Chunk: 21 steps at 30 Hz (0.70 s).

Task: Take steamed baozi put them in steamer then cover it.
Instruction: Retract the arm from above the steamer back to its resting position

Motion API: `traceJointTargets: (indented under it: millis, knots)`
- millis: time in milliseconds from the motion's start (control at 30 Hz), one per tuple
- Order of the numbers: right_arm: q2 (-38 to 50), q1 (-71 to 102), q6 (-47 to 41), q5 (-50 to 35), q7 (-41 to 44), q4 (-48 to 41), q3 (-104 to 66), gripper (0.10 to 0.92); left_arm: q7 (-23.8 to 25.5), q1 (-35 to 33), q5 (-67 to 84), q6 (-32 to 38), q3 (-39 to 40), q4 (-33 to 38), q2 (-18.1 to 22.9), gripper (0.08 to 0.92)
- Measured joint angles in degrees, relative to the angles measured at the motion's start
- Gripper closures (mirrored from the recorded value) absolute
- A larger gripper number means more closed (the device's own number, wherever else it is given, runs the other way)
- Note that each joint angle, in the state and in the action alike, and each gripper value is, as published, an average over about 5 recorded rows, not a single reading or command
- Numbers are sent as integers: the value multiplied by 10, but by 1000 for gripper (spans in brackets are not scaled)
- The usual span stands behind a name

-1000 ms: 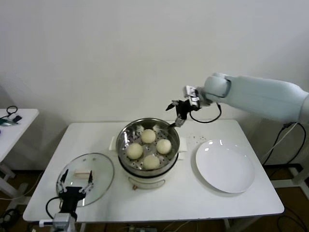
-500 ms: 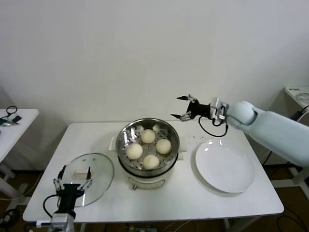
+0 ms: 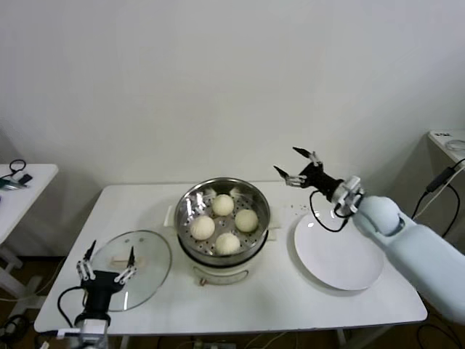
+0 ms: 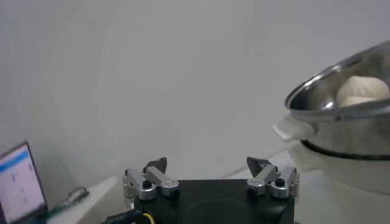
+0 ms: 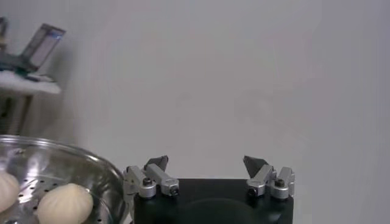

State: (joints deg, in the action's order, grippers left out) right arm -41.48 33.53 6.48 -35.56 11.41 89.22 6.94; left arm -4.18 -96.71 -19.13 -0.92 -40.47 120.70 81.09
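Several cream-white baozi [image 3: 223, 205] lie in the shiny steamer [image 3: 184, 218] at the table's middle. They also show over its rim in the left wrist view as baozi [image 4: 362, 90] in the steamer [image 4: 341, 103], and in the right wrist view as baozi [image 5: 64, 204] in the steamer [image 5: 73, 158]. The glass cover [image 3: 149, 258] rests flat on the table to the left. My left gripper [image 3: 107, 260] [image 4: 207, 163] hovers open over the cover's near edge, empty. My right gripper [image 3: 289, 163] [image 5: 206, 159] is open and empty in the air, behind and right of the steamer.
A flat white plate [image 3: 338, 251] lies right of the steamer, under my right forearm. A side table [image 3: 18, 178] with small items stands at the far left, and another table's corner [image 3: 447, 138] at the far right. A white wall rises close behind.
My right arm has swung from the steamer's back rim out to the right and higher, with its gripper still open. My left gripper has risen slightly over the cover.
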Motion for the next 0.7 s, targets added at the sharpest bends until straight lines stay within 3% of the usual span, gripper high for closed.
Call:
traceJointTargets:
  millis: [700]
  knots:
    - [-137,362,30,62,-7,73,-339,203,-36,29,-426,-29,37,-71,-28,177]
